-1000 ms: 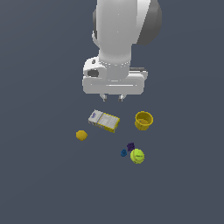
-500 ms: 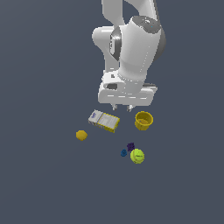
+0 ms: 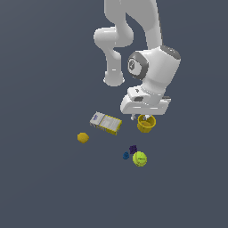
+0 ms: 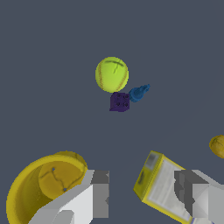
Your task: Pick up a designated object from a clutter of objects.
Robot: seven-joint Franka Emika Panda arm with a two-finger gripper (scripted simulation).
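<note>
1. The yellow lump (image 3: 83,137) sits at centre left of the exterior view, well apart and no threat.
2. The flat box (image 3: 106,123) lies near my path; drifting sideways would clip it.
3. My fingers (image 4: 144,192) are spread, holding nothing.
4. The yellow cup (image 3: 146,123), right of centre, sits under them; one finger looks over its rim and could tip it.
5. The ball (image 3: 140,159) rolls if nudged.

The whole setting is one flat, featureless surface (image 3: 40,187) of dark slate grey-blue — no seam, edge or horizon shows in either view. Walls, furniture and windows cannot be made out. Light is even and soft — shadows on the ground are barely visible.
</note>
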